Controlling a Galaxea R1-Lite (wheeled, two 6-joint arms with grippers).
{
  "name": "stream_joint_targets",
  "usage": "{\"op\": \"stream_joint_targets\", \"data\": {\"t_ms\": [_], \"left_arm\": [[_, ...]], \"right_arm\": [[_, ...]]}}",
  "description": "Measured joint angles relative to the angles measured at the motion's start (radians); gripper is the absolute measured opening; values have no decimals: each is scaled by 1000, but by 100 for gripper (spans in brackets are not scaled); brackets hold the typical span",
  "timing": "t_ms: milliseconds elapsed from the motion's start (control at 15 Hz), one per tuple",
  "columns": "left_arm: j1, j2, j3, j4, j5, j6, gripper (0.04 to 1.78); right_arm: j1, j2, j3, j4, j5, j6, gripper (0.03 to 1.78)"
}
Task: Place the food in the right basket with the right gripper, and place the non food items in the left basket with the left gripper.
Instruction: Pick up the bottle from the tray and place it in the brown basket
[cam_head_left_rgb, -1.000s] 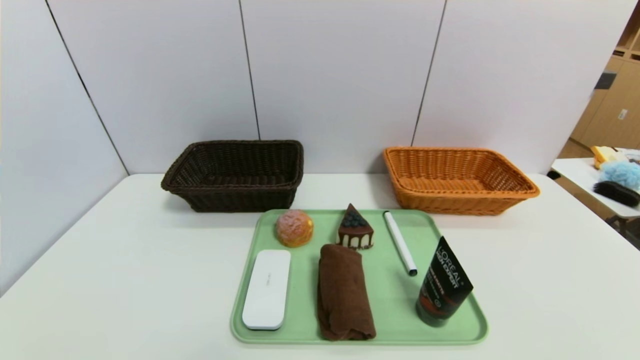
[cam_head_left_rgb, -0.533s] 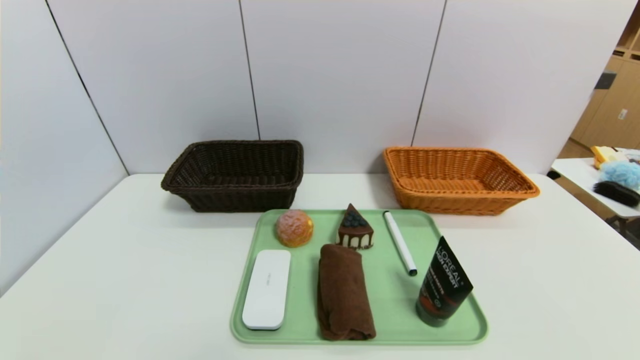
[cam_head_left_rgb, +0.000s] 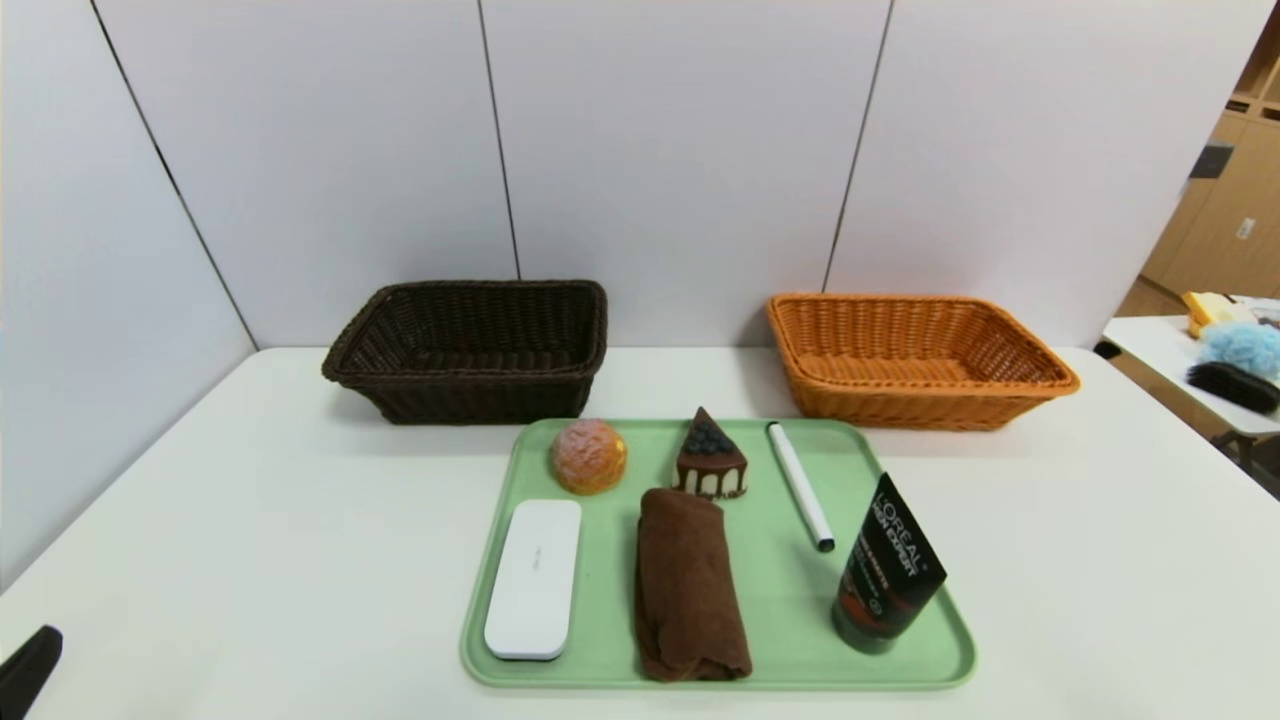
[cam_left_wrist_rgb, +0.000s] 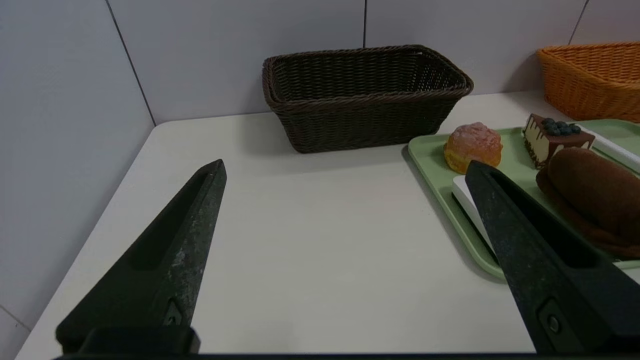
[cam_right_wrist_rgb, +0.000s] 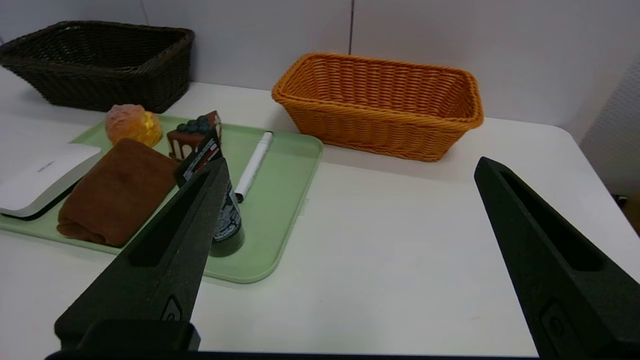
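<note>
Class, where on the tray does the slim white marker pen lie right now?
In the head view, the marker pen lies flat on the green tray, right of centre, between the cake slice and the standing black tube.

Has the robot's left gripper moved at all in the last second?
Yes. A black fingertip of the left gripper now shows at the head view's lower left corner, over the table, well short of the green tray. Earlier that corner showed only tabletop.

A pale green tray (cam_head_left_rgb: 900, 660) lies on the white counter (cam_head_left_rgb: 250, 520), near its front edge. Grey wall panels (cam_head_left_rgb: 680, 150) stand behind. Far right, a second table (cam_head_left_rgb: 1160, 350) carries a blue fluffy thing (cam_head_left_rgb: 1240, 345), a black brush (cam_head_left_rgb: 1232, 385) and something yellow (cam_head_left_rgb: 1205, 308).
</note>
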Motion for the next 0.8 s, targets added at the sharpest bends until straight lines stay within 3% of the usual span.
{"op": "stream_joint_targets", "data": {"t_ms": [333, 667, 800], "left_arm": [[-1, 227, -76, -134, -6, -2, 169], [-16, 408, -140, -219, -8, -2, 169], [-21, 441, -144, -220, -9, -1, 169]], "right_arm": [[3, 180, -21, -91, 64, -1, 170], [10, 413, -86, -180, 69, 3, 170], [46, 507, -149, -180, 67, 5, 170]]}}
